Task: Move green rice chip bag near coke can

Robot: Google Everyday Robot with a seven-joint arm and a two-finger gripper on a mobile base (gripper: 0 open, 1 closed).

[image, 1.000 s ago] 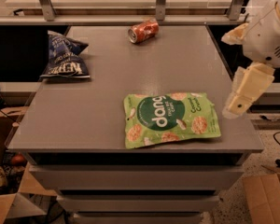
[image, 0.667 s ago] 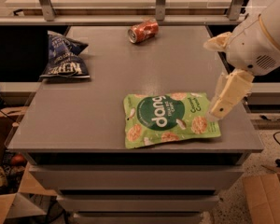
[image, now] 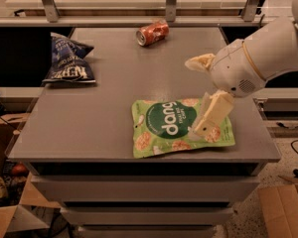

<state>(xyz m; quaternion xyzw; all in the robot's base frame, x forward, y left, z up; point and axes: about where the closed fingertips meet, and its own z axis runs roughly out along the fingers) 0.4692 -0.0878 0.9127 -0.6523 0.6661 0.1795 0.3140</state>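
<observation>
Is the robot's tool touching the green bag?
Cannot tell. In the camera view the tool overlaps the bag's right side; neither gap nor contact shows plainly.

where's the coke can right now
Coke can lies on its side at the table's far edge, beyond the green rice chip bag where the gripper is.

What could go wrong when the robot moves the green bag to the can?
The gripper is over the right end of the green rice chip bag. The bag lies flat, so it may slip free. It sits near the table's front edge; a nudge might slide it off. The coke can lies on its side and might roll if bumped.
</observation>
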